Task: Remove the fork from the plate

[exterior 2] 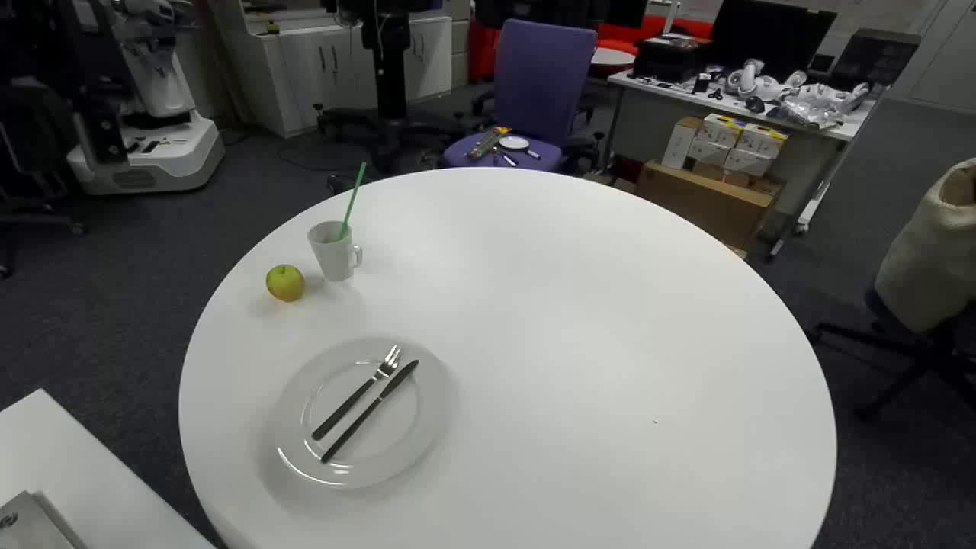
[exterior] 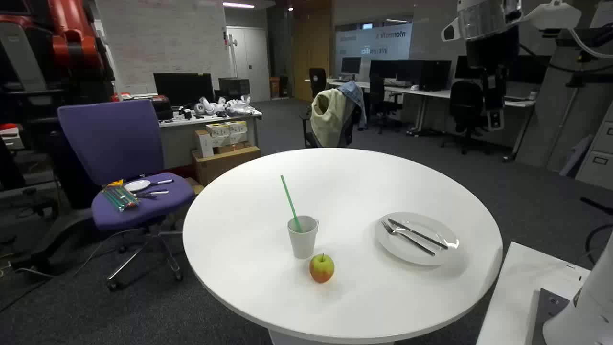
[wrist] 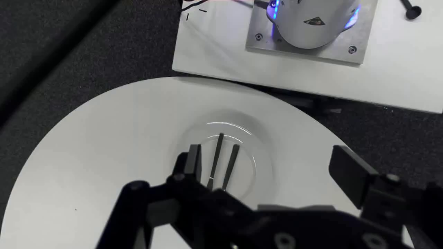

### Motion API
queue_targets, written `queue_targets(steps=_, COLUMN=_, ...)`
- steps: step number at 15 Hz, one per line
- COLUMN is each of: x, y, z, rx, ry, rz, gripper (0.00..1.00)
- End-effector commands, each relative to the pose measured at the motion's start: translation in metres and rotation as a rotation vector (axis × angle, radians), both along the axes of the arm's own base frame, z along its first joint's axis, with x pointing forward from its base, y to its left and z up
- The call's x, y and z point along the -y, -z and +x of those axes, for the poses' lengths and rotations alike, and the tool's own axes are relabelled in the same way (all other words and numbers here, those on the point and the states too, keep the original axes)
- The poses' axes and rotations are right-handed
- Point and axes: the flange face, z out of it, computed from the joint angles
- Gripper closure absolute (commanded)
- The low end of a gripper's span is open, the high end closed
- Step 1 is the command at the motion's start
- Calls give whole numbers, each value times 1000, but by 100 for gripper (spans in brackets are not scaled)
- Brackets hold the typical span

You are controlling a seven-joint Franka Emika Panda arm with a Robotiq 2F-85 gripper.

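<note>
Fork on plate, 1 knife beside it, lower left in an exterior view
Your gripper gapes wide.

Fork dark grey; plate plain white; straw green; apple yellow-green (red-orange toward base).

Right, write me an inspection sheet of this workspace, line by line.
Surface: round white table, a dark speck on it.
Job's things: fork lying on the white plate, beside a knife.
Clutter: white mug holding a green straw; apple near it.
Gripper: open, above the table, nothing gripped.
Cables: dark cable over the side table bearing the robot base.
Surroundings: purple chair with small items on it; black monitor beyond.
</note>
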Motion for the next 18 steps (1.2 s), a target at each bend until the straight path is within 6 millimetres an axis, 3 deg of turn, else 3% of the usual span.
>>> queue_targets(steps=1, x=0, y=0, z=0, rx=-1, ry=0, rz=0, gripper=0)
queue_targets(steps=3, x=3, y=2, z=4, rx=0, ry=-32, rz=-3, gripper=0)
queue_targets(steps=7, x=30, y=29, z=40, rx=56, ry=17, rz=-14, gripper=0)
queue_targets(steps=14, x=86, y=117, z=110, rx=86, ry=33, rz=-14, gripper=0)
queue_targets(steps=16, x=94, y=141, z=119, rx=70, ry=34, rz=43, gripper=0)
queue_targets(steps=18, x=97, y=143, z=120, rx=63, ry=47, rz=144, gripper=0)
